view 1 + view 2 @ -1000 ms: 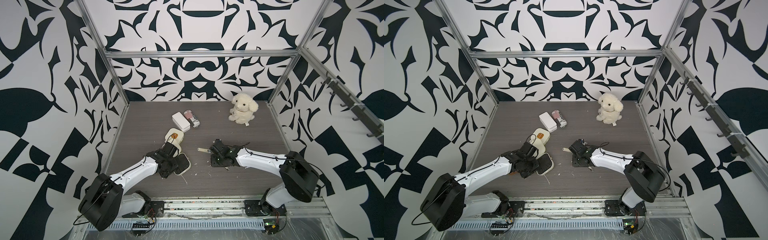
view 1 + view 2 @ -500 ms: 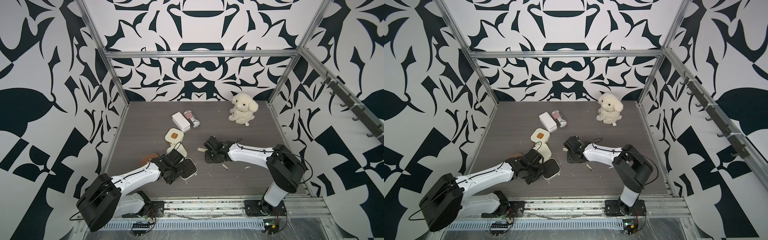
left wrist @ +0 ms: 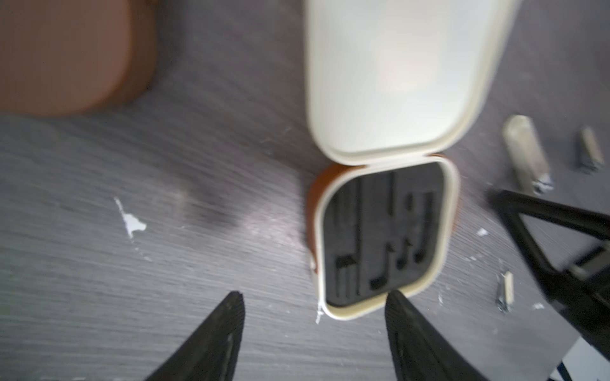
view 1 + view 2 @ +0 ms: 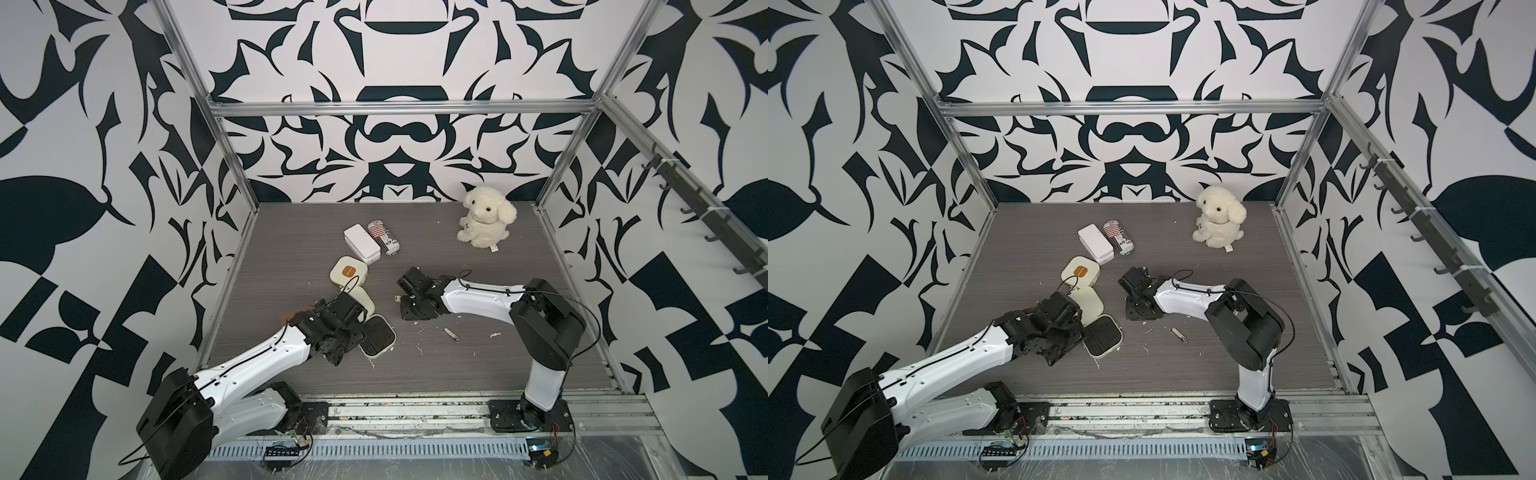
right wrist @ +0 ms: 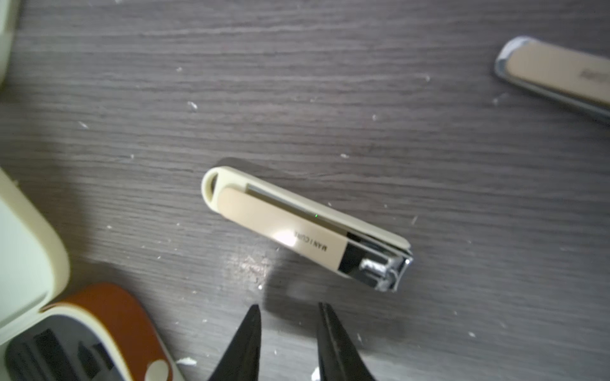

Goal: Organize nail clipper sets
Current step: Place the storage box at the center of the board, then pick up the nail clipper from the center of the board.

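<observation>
white box (image 4: 361,244) | striped can (image 4: 385,237) just beside | plush dog (image 4: 485,223) back right

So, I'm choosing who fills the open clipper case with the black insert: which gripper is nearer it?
Left. The left gripper sits right at the open clipper case, one jaw tip at its rim. The right gripper is apart from it, by a cream nail clipper.

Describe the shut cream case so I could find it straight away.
On the grey wood-grain tabletop, find the plain white rectangular box beside the striped can. Just nearer the robot lies the shut cream rounded-square case; alone among its neighbours, its lid bears an orange-brown patch.
</observation>
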